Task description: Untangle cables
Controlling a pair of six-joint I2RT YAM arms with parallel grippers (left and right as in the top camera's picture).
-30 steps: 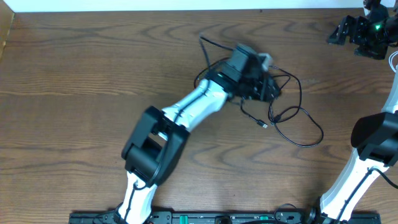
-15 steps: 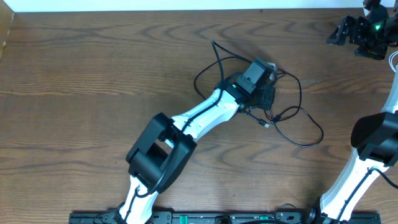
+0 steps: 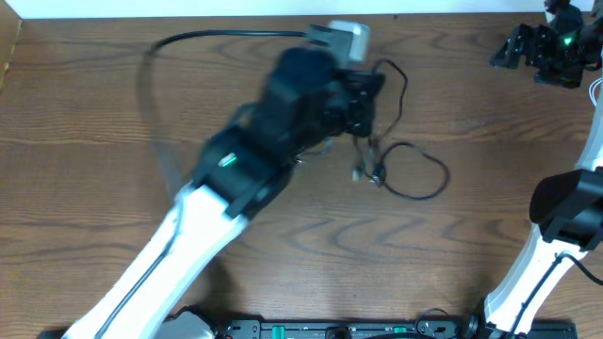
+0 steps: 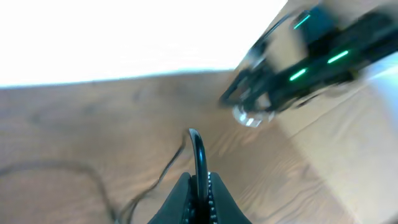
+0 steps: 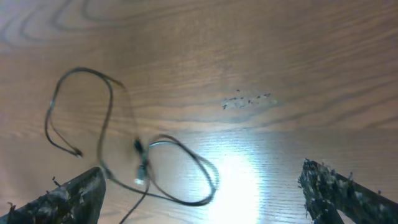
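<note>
The cables [image 3: 415,179] are thin black cords lying as a loose loop right of the table's middle, with small plug ends [image 3: 365,170] hanging at the loop's left. My left gripper [image 3: 366,96] is raised above the table, blurred by motion. In the left wrist view the left gripper [image 4: 200,182] is shut on one black cable [image 4: 198,149] that stands up between the pads. My right gripper [image 3: 528,47] hovers at the far right corner. In the right wrist view the right gripper [image 5: 202,180] is open, and the cable loops [image 5: 186,171] lie on the wood below, untouched.
The left arm's own thicker cord [image 3: 226,36] sweeps in an arc along the far edge. The right arm's white link [image 3: 532,259] rises at the right side. A wooden wall edge [image 3: 9,47] stands at the far left.
My left gripper has shut on a black cable, risen and swung toward the far edge. The cable loop on the table has been dragged to the left. The right arm stays put.
</note>
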